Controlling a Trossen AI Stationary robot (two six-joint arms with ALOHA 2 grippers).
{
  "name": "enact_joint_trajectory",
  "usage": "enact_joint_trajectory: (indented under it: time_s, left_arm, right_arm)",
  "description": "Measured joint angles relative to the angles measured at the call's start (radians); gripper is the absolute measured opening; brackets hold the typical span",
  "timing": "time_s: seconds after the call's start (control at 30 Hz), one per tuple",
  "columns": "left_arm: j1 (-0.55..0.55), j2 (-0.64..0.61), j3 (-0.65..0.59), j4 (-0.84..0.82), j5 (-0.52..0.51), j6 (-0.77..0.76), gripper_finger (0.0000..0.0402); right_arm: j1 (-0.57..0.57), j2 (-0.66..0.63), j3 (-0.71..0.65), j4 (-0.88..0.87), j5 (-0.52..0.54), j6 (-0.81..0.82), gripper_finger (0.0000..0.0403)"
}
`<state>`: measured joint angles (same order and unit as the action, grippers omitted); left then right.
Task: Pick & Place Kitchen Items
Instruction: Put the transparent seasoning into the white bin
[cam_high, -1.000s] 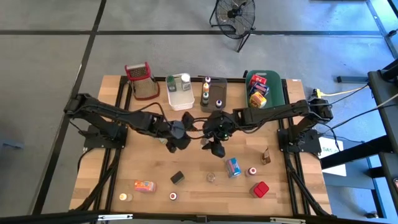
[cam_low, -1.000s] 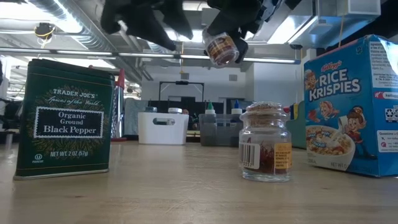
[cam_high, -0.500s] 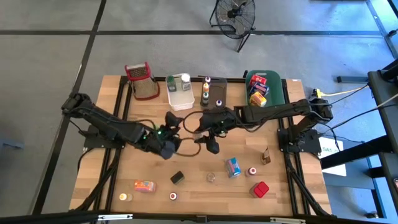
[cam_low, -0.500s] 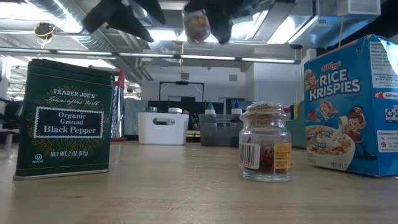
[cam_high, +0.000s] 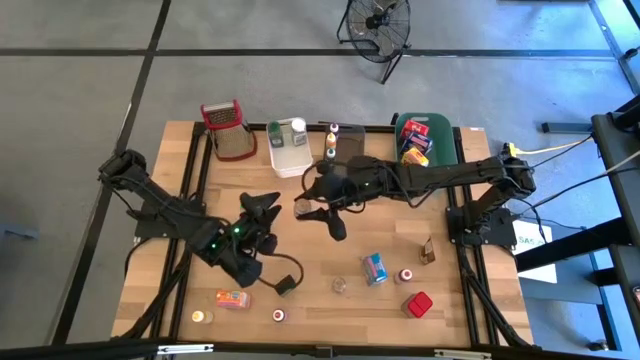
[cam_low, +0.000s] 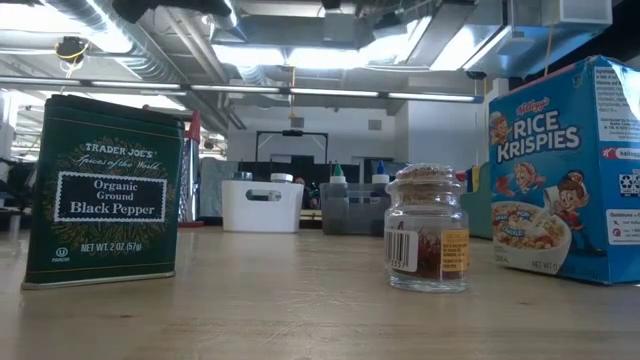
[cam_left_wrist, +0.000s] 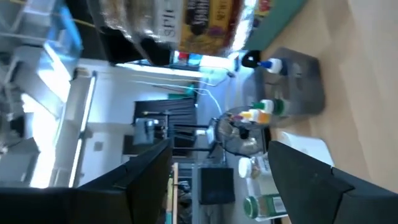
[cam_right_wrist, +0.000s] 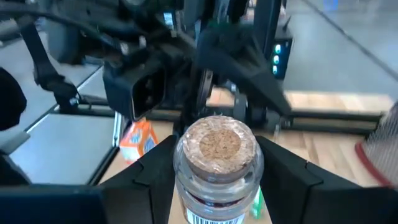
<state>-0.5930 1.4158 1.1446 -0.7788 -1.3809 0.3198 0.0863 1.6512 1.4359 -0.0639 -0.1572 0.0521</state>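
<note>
My right gripper (cam_high: 312, 205) is shut on a small glass spice jar with a cork top (cam_right_wrist: 216, 149), high above the middle of the table, in front of the white tub (cam_high: 290, 150). My left gripper (cam_high: 265, 218) is open and holds nothing; it hovers left of the jar, nearer the table's near edge, and its fingers (cam_left_wrist: 149, 180) stand wide apart. In the low view a black pepper tin (cam_low: 105, 190), a second cork-topped jar (cam_low: 427, 230) and a Rice Krispies box (cam_low: 570, 170) stand on their bases on the table. My right gripper pinches the jar's glass body (cam_right_wrist: 181, 177) between its two fingers (cam_right_wrist: 280, 171), one on each side just below the cork. The cork top faces back toward the wrist. The jar is lifted clear of the table.
The red-topped grater (cam_high: 225, 128), grey tub (cam_high: 345, 152) and green tub (cam_high: 425, 140) line the far edge. Toward the near edge lie an orange box (cam_high: 232, 298), a blue box (cam_high: 375, 268), a red box (cam_high: 419, 303) and several little jars.
My right gripper has carried the jar up, toward the table's left and far edge, and out of the top of the low view. My left gripper has drawn back toward the near left of the table.
</note>
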Motion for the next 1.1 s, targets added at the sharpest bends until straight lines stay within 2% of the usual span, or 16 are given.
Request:
enact_joint_trajectory:
  time_s: [0.3, 0.5, 0.63, 0.83, 0.97, 1.1]
  left_arm:
    - [-0.022, -0.001, 0.000, -0.001, -0.187, -0.176, 0.0262]
    - [-0.021, -0.002, 0.000, 0.000, -0.169, -0.240, 0.0262]
    - [-0.016, -0.031, 0.014, 0.031, -0.037, -0.307, 0.0262]
    - [-0.009, -0.140, 0.019, 0.183, 0.134, -0.319, 0.0262]
    - [0.009, -0.224, -0.009, 0.336, 0.337, -0.312, 0.0262]
    - [0.073, -0.291, -0.066, 0.497, 0.617, -0.281, 0.0262]
  right_arm:
    - [0.001, -0.001, 0.035, 0.045, -0.003, -0.035, 0.0186]
    - [0.002, -0.007, 0.035, 0.047, -0.003, -0.066, 0.0186]
    - [0.002, -0.007, 0.035, 0.047, -0.003, -0.086, 0.0186]
    - [0.003, -0.007, 0.035, 0.046, -0.003, -0.118, 0.0186]
    - [0.016, -0.007, 0.035, 0.049, -0.002, -0.171, 0.0186]
    - [0.040, -0.007, 0.035, 0.076, -0.002, -0.219, 0.0185]
